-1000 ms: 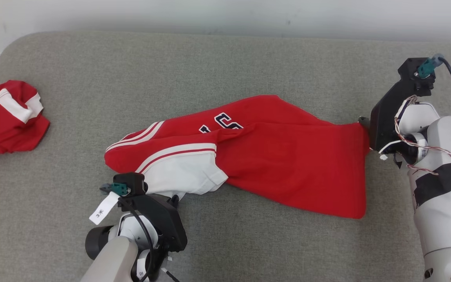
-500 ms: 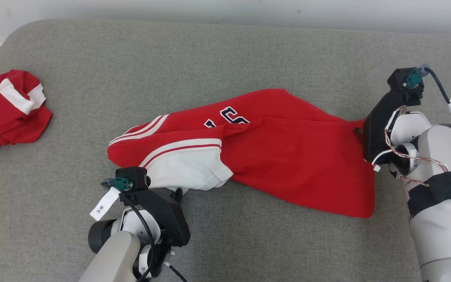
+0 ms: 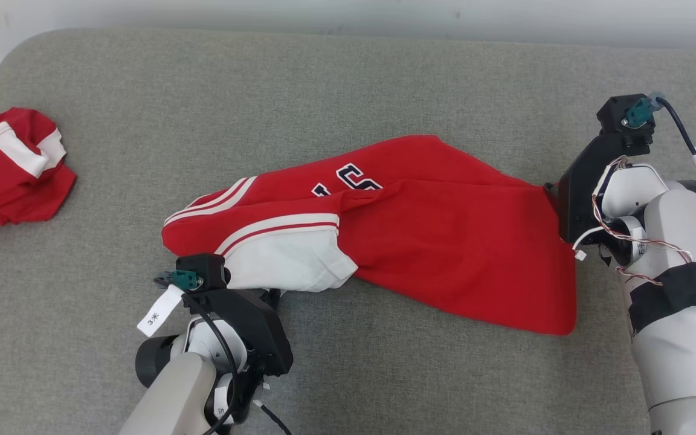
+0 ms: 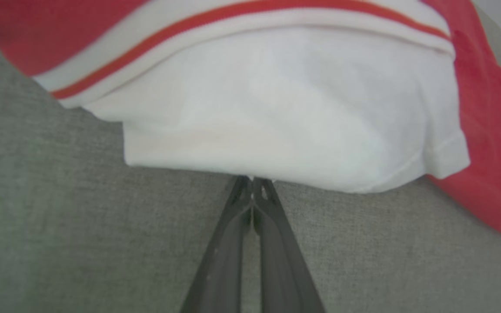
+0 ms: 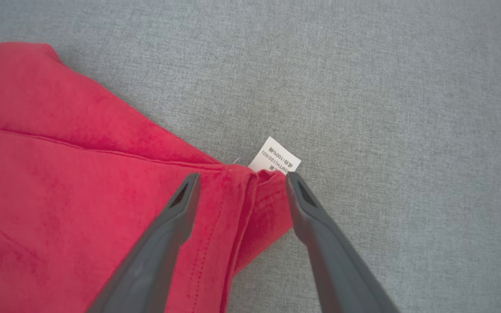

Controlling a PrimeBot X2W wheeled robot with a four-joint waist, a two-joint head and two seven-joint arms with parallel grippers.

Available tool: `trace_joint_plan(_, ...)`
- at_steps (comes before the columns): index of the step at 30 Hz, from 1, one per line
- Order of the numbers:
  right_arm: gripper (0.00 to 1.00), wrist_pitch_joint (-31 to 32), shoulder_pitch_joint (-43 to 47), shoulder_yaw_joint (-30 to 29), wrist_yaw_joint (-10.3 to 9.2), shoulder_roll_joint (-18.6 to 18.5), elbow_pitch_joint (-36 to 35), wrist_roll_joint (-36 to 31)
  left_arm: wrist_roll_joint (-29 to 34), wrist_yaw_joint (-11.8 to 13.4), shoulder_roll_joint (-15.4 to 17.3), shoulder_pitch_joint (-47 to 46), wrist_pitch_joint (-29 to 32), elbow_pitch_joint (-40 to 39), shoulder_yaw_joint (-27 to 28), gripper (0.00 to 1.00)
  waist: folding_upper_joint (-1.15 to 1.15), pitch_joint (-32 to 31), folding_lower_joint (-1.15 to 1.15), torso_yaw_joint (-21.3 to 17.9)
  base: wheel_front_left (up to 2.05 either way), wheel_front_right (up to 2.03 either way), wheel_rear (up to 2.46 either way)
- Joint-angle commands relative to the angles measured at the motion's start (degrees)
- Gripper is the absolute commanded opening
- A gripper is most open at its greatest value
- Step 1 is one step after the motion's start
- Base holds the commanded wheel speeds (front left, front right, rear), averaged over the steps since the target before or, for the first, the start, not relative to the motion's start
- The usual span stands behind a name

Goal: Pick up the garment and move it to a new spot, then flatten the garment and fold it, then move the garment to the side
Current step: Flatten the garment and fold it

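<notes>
Both ends of the shirt (image 3: pixel 432 241) are being readied: left gripper (image 4: pixel 252 180) shut at the sleeve (image 4: pixel 276 108), right gripper (image 5: pixel 242 182) gaping astride the hem (image 5: pixel 233 208), needing a deeper bite.

The jersey (image 3: pixel 396 241) lies across the cushion's (image 3: pixel 348 78) middle, a second garment (image 3: pixel 9 169) well apart at the left edge.

Bright even light, faint shadows, left wrist view soft (seemingly defocused)

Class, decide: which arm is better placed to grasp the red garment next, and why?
Right. The right gripper is open astride a hem corner of the garment; the left gripper is shut at the edge of the white sleeve.
</notes>
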Motion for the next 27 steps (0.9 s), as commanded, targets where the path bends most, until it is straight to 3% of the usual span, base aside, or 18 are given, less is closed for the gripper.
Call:
trace_joint_plan(1, 1.0, 0.49, -0.42, -0.8, 0.0, -0.18, 0.31, -0.28, -0.38, 0.04, 0.32, 0.46, 0.22, 1.19, -0.58, 0.0, 0.0, -0.03, 0.0, 0.36, 0.0, 0.0, 0.0)
trace_joint_plan(4, 1.0, 1.29, -0.75, -1.67, 0.0, -0.16, 1.02, -1.03, -0.67, 0.05, 0.33, 0.46, 0.18, 1.12, -0.85, 0.0, 0.0, 0.12, 0.0, 0.87, 0.0, 0.0, 0.0)
trace_joint_plan(6, 0.91, 1.16, -1.02, -2.0, 0.0, -0.18, 1.23, -1.26, -0.78, 0.15, 0.35, 0.49, 0.08, 1.06, -0.92, 0.0, 0.0, 0.32, 0.0, 1.06, 0.0, 0.0, 0.0)
trace_joint_plan(7, 0.74, 1.06, -1.08, -2.05, 0.0, -0.17, 1.37, -1.3, -0.79, 0.22, 0.36, 0.47, 0.15, 1.04, -0.95, 0.0, 0.0, 0.42, 0.0, 1.13, 0.0, 0.0, 0.0)
trace_joint_plan(8, 0.74, 1.06, -1.08, -2.05, 0.0, -0.17, 1.37, -1.3, -0.79, 0.22, 0.36, 0.47, 0.15, 1.04, -0.95, 0.0, 0.0, 0.42, 0.0, 1.13, 0.0, 0.0, 0.0)
trace_joint_plan(9, 0.53, 0.98, -1.13, -2.06, 0.0, -0.17, 1.51, -1.25, -0.84, 0.29, 0.37, 0.44, 0.08, 1.04, -0.95, 0.0, 0.0, 0.5, 0.0, 1.18, 0.0, 0.0, 0.0)
trace_joint_plan(10, 0.45, 0.87, -1.23, -1.95, 0.0, -0.17, 1.59, -1.34, -0.91, 0.35, 0.38, 0.41, 0.0, 1.05, -0.95, 0.0, 0.0, 0.56, 0.0, 1.23, 0.0, 0.0, 0.0)
trace_joint_plan(12, 0.08, 0.55, -1.38, -1.77, 0.0, -0.18, 1.65, -1.66, -0.95, 0.4, 0.39, 0.37, -0.13, 1.03, -0.89, 0.0, 0.0, 0.62, 0.0, 1.27, 0.0, 0.0, 0.0)
trace_joint_plan(13, 0.0, 0.41, -1.39, -1.71, 0.0, -0.18, 1.74, -1.7, -1.0, 0.41, 0.39, 0.36, -0.29, 1.05, -0.88, 0.0, 0.0, 0.59, 0.0, 1.27, 0.0, 0.0, 0.0)
trace_joint_plan(20, 0.0, -0.61, -1.62, -1.97, 0.0, -0.18, 1.09, -1.85, -1.76, 0.42, 0.42, 0.05, -2.32, 0.12, 0.19, 0.0, 0.0, -0.19, 0.0, 0.84, 0.0, 0.0, 0.0)
trace_joint_plan(27, 0.0, -5.92, -2.75, -3.38, 0.0, -0.17, -0.77, 0.46, -6.8, -0.38, 0.13, -1.48, -9.67, -5.4, 5.52, 0.0, 0.0, -2.23, 0.0, 0.07, 0.0, 0.0, 0.0)
